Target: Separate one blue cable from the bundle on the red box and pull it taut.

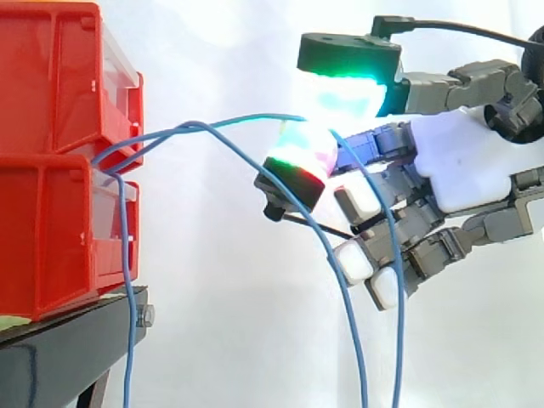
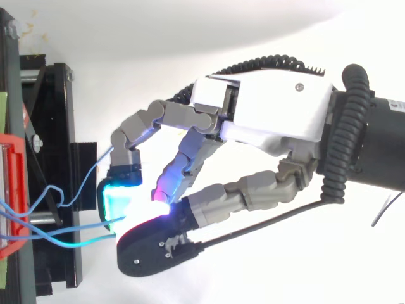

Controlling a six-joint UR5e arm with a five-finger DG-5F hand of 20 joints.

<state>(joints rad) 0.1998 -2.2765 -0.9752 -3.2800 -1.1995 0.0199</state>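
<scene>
- Side view, left: red bins stacked on a black stand, clamping the bundle where it leaves the gap between them, so giving a fixed end to pull against.
- Right of the bins, well apart: hand, closed in a pinch on one blue cable; other fingers curled lower down, probably to stay clear of the rest.
- Seen from above: glowing pads meeting on that strand, near the stand.
- Pinched cable: spanning bins to pads in a shallow arc, hence judged separated but not quite taut; likely needing more pull rightward.
- Loose strands: draped down across the lower fingers, a possible snag.
</scene>
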